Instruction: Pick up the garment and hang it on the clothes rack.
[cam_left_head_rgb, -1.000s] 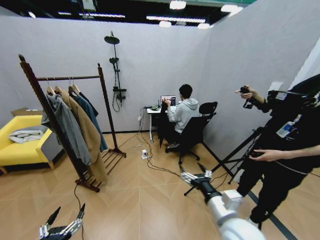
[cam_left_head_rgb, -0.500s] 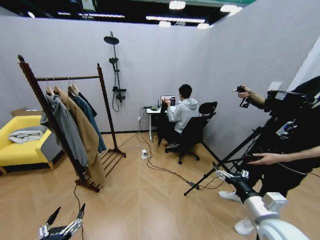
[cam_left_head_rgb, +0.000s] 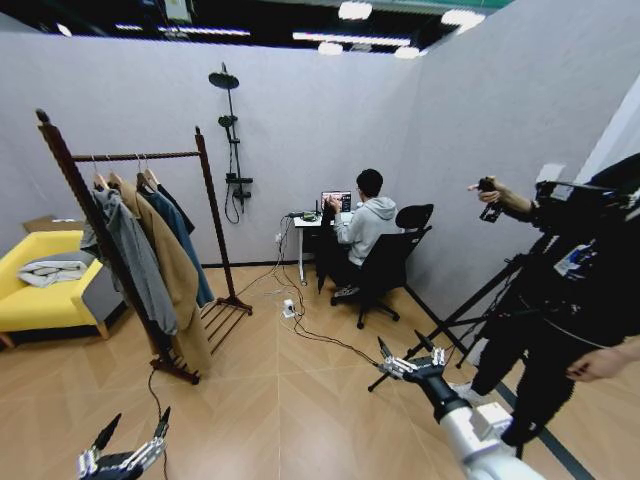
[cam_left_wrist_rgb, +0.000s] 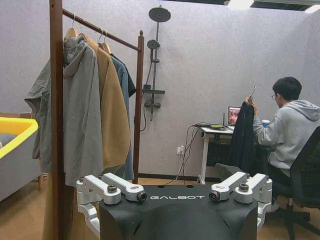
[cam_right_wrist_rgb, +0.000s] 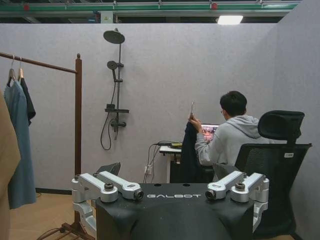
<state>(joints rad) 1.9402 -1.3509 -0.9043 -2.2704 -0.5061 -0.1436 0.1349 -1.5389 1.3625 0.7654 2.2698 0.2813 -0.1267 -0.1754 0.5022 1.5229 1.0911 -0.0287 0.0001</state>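
Observation:
The clothes rack (cam_left_head_rgb: 140, 155) stands at the left, dark reddish-brown with knob-topped posts; a grey jacket (cam_left_head_rgb: 135, 260), a tan coat (cam_left_head_rgb: 178, 275) and a blue shirt (cam_left_head_rgb: 188, 235) hang on it. One rack post (cam_left_wrist_rgb: 56, 100) is close in the left wrist view, another post (cam_right_wrist_rgb: 78, 125) farther off in the right wrist view. A dark garment (cam_left_wrist_rgb: 243, 135) (cam_right_wrist_rgb: 189, 150) hangs from the raised hand of a person seated at a desk by the back wall. My left gripper (cam_left_head_rgb: 135, 428) (cam_left_wrist_rgb: 175, 192) is low at the left, open and empty. My right gripper (cam_left_head_rgb: 410, 352) (cam_right_wrist_rgb: 172, 192) reaches forward, open and empty.
A yellow sofa (cam_left_head_rgb: 40, 290) sits behind the rack. A black shower-head stand (cam_left_head_rgb: 232, 140) is at the back wall. The desk (cam_left_head_rgb: 310, 222) and office chair (cam_left_head_rgb: 390, 265) are ahead. A person with a camera tripod (cam_left_head_rgb: 470, 310) stands at the right. Cables (cam_left_head_rgb: 310, 330) lie on the floor.
My right arm swung out to the right half a second ago and has come back toward the middle. The left gripper has not moved.

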